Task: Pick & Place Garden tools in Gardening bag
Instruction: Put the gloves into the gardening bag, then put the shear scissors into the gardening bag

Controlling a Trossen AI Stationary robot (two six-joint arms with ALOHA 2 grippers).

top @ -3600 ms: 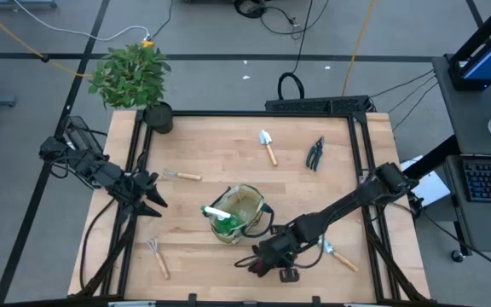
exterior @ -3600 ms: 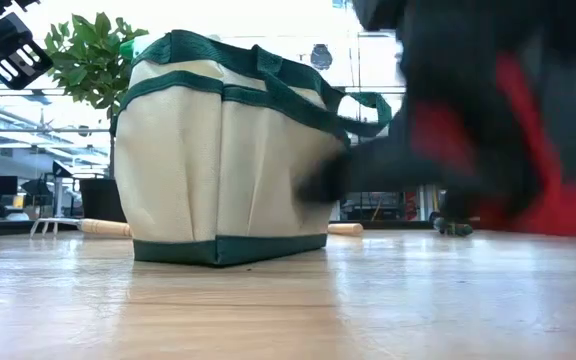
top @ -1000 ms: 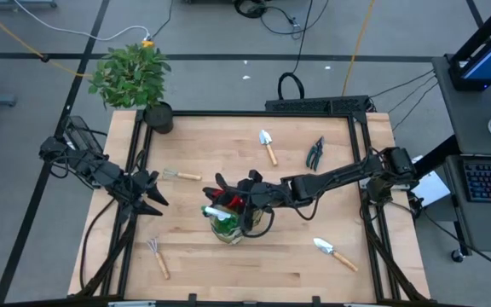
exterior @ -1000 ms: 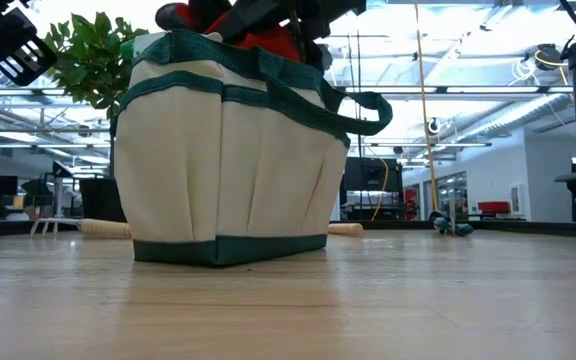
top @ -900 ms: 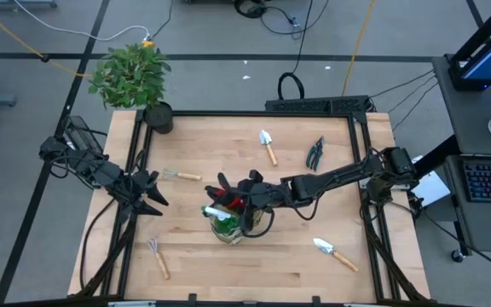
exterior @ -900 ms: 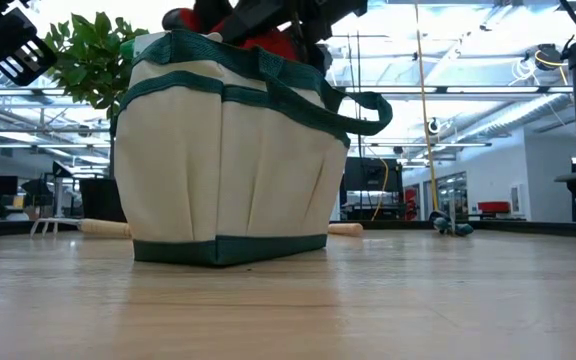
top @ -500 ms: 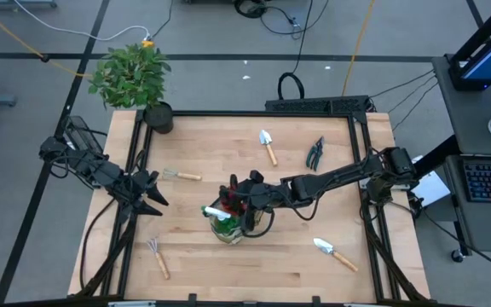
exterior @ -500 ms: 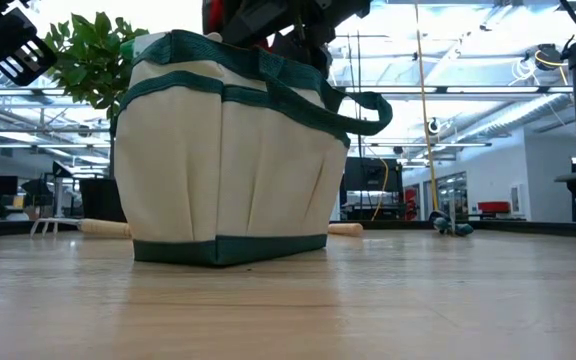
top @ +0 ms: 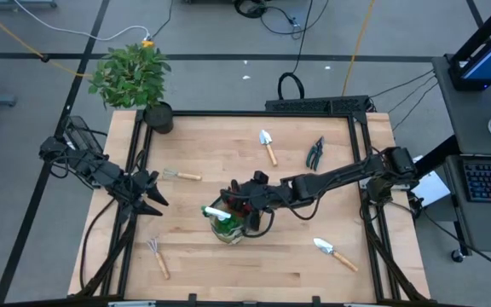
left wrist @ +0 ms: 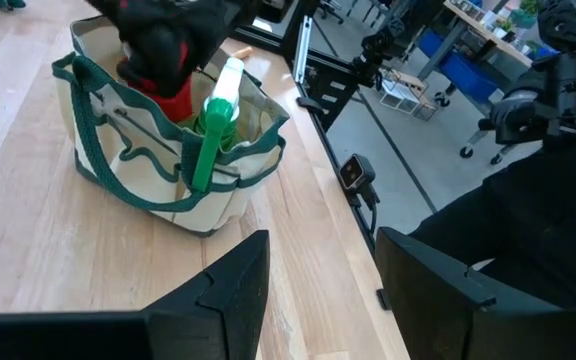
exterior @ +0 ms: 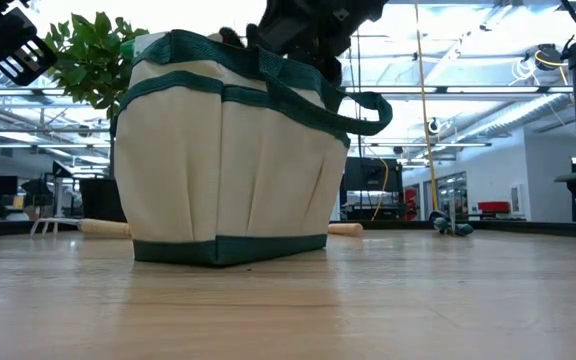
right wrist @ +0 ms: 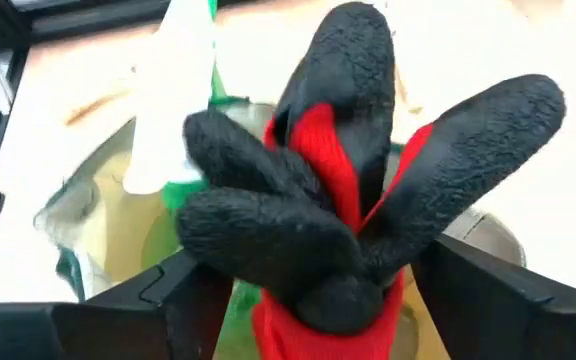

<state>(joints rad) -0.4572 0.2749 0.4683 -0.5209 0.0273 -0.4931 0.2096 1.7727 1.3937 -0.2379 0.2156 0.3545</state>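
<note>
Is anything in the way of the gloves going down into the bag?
Nothing visible blocks them. The gloves sit between the right gripper's jaws, right over the open bag. The spray bottle already stands inside, to one side of them.

gloves (right wrist: 338, 200) hiding bag's (right wrist: 98, 215) interior

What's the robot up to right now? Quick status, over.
Right gripper over the bag, fingers apart around the gloves. Left gripper waits at the table's left edge, part open. Spray bottle already in the bag. Nothing blocking.
</note>
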